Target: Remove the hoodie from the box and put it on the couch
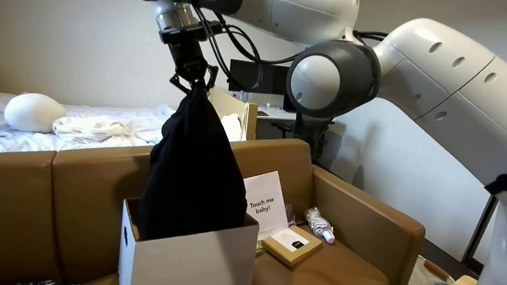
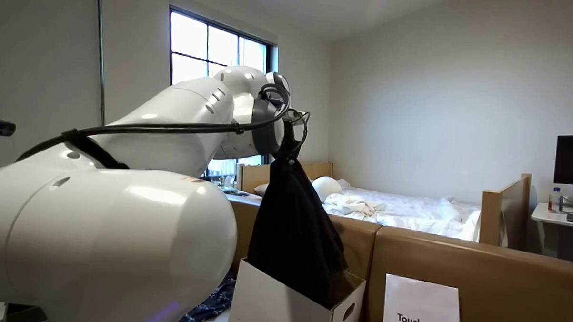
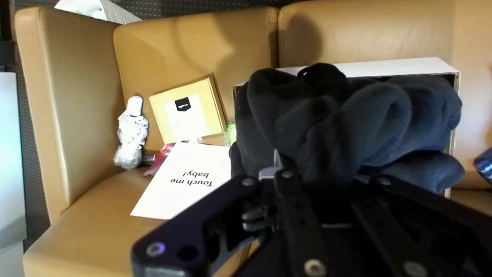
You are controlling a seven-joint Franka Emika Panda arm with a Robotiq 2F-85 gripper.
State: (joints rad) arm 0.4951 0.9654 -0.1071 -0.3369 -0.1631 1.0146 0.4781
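Note:
The black hoodie [image 1: 196,169] hangs stretched down from my gripper [image 1: 199,85], its lower part still inside the white box [image 1: 192,265]. In an exterior view the hoodie [image 2: 296,228] also hangs into the box [image 2: 281,299], close to its near wall. In the wrist view the gripper [image 3: 324,181] is shut on a bunched fold of the hoodie [image 3: 346,123], which covers most of the box opening [image 3: 396,68]. The box stands on the brown leather couch [image 1: 94,183]. The hoodie's lower end is hidden inside the box.
On the couch seat beside the box are a white "Touch me baby!" card [image 1: 266,203], a small tan flat box [image 1: 292,246] and a wrapped umbrella [image 1: 319,225]. A dark blue patterned cloth [image 2: 217,297] lies on the box's other side. A bed [image 1: 113,121] stands behind the couch.

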